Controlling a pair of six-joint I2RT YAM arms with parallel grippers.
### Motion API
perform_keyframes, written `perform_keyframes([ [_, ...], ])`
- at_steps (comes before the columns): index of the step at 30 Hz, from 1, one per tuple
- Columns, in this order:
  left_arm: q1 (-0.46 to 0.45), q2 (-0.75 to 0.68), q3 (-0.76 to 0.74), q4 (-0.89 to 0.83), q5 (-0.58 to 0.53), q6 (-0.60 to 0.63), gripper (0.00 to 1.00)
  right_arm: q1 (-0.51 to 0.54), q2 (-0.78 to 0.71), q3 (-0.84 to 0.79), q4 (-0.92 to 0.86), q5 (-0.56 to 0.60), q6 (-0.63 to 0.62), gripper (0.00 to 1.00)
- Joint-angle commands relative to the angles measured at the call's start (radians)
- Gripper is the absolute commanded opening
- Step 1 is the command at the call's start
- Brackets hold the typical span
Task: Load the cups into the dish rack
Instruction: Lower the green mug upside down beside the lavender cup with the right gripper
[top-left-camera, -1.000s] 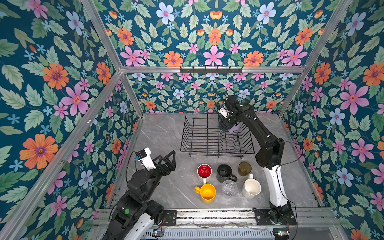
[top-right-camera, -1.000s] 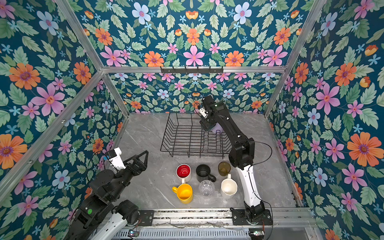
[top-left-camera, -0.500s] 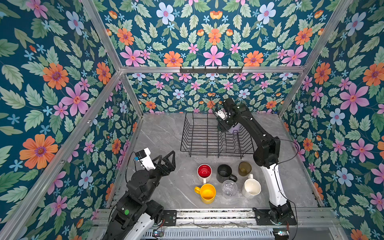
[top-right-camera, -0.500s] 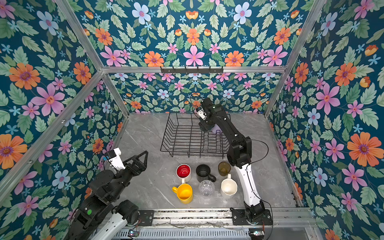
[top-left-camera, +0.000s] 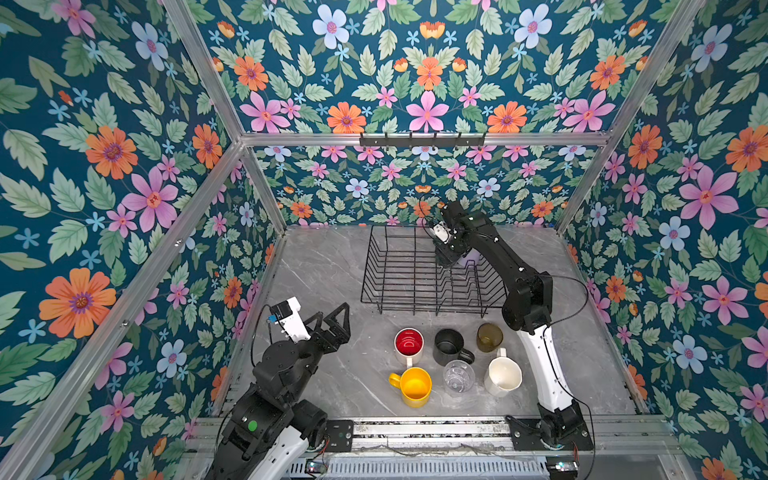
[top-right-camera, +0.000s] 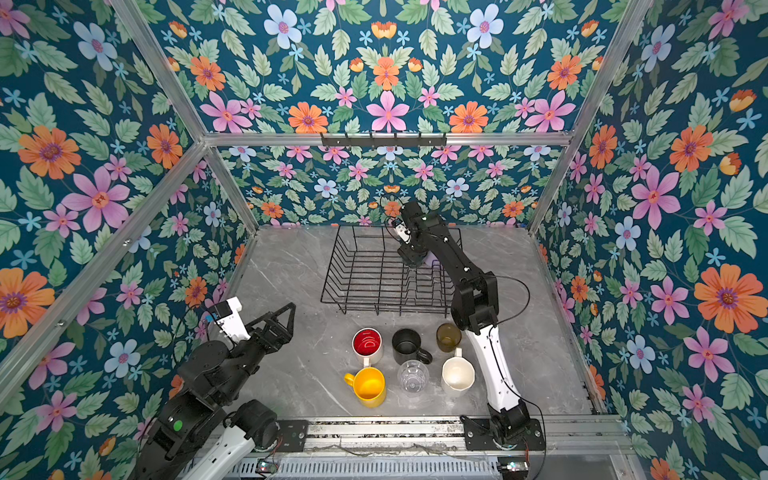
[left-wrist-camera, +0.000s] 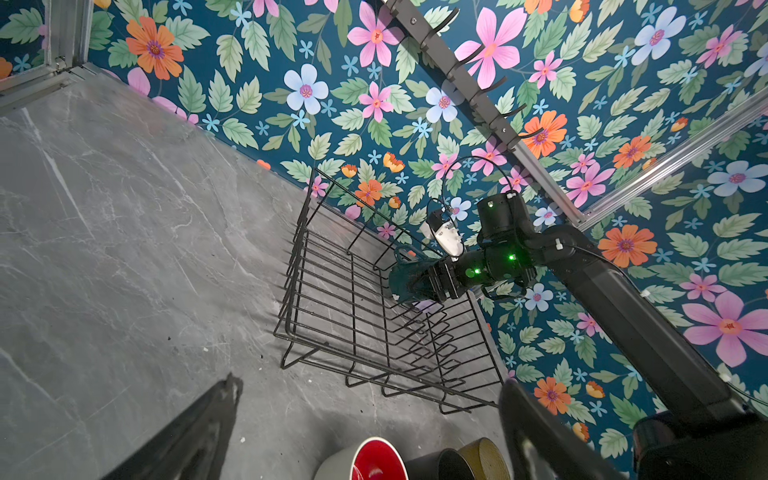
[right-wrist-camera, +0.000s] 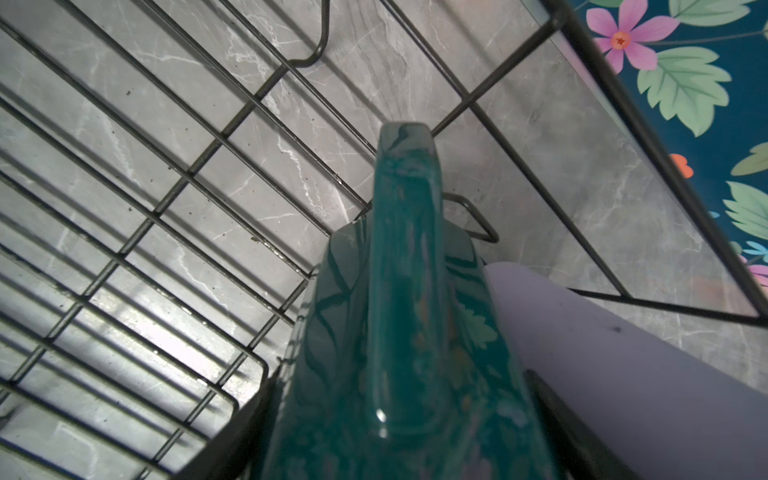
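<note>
The dish rack (top-left-camera: 395, 270) (top-right-camera: 361, 270) stands at the back middle of the table. My right gripper (top-left-camera: 446, 259) reaches down into its far right part, shut on the dark green mug (right-wrist-camera: 407, 311) (left-wrist-camera: 405, 282). The mug hangs low over the rack's wires, close beside a lilac tumbler (right-wrist-camera: 602, 353) (top-left-camera: 471, 259) that stands in the rack. Whether the mug touches the wires I cannot tell. Several cups stand in front of the rack: red-inside (top-left-camera: 408, 343), black (top-left-camera: 449, 345), olive-brown (top-left-camera: 489, 336), yellow (top-left-camera: 414, 386), clear glass (top-left-camera: 458, 376), cream (top-left-camera: 503, 376). My left gripper (top-left-camera: 332, 318) (left-wrist-camera: 368, 388) is open and empty at the front left.
A black hook rail (top-left-camera: 422, 139) is fixed high on the back wall. Flowered walls close the table on three sides. The right arm's elbow (top-left-camera: 525, 299) stands just behind the olive-brown tumbler. Bare grey table (top-left-camera: 324, 266) lies left of the rack.
My right gripper has carried the green mug a little to the left and lower into the rack. The left arm has not moved.
</note>
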Motion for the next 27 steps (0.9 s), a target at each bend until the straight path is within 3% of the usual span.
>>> perform_keyframes([
  [1,0.001,-0.004,-0.004,0.001,-0.013,-0.001,1.00,0.003,0.012,0.006,0.010,-0.019,0.007,0.34],
  [8,0.001,-0.007,-0.006,-0.003,-0.017,-0.001,1.00,0.009,0.026,0.006,0.004,-0.035,0.011,0.55],
  [12,0.001,-0.009,-0.006,-0.008,-0.022,0.000,1.00,0.018,0.026,0.007,0.008,-0.039,0.011,0.73],
  [27,0.001,-0.033,-0.006,-0.032,-0.028,-0.003,1.00,0.019,0.005,-0.003,0.006,-0.067,0.037,0.90],
])
